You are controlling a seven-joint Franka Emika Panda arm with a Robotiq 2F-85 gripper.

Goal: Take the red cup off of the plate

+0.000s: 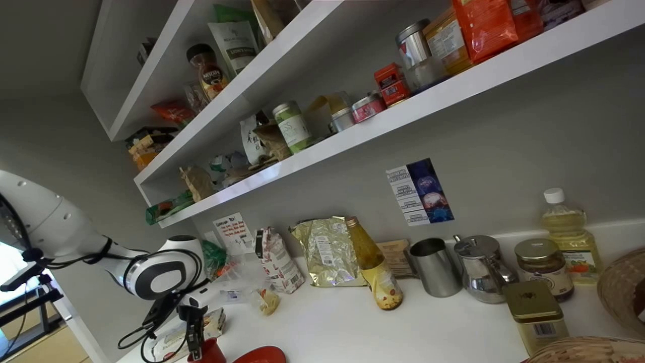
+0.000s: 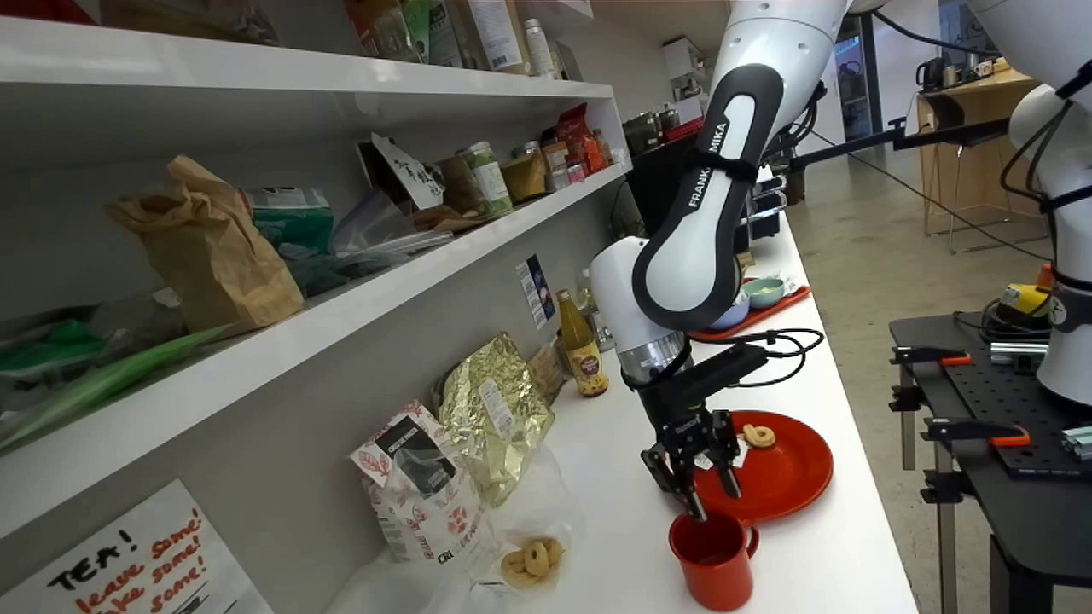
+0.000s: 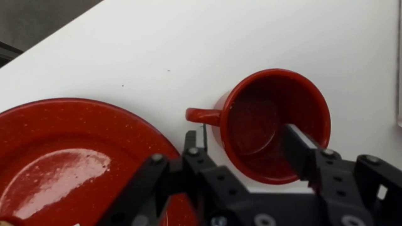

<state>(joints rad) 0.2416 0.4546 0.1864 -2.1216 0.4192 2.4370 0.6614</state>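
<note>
The red cup (image 2: 721, 584) stands upright on the white counter beside the red plate (image 2: 798, 482), apart from it in the wrist view. The cup (image 3: 251, 125) has its handle pointing toward the plate (image 3: 78, 114) there. It is partly hidden behind a finger in an exterior view (image 1: 215, 353). My gripper (image 3: 245, 128) is open and pointed down over the cup. One finger is over or inside the cup's mouth; the other is outside the wall, near the handle, between cup and plate. How deep the finger reaches is unclear. The gripper also shows in an exterior view (image 2: 717, 506).
A ring-shaped snack (image 2: 759, 436) lies on the plate. A clear bag of snacks (image 2: 533, 563), a paper bag (image 2: 426, 486), a gold foil bag (image 2: 495, 418) and a bottle (image 2: 582, 345) stand along the wall. Shelves (image 2: 341, 328) hang above. The counter edge (image 3: 51, 34) is near the plate.
</note>
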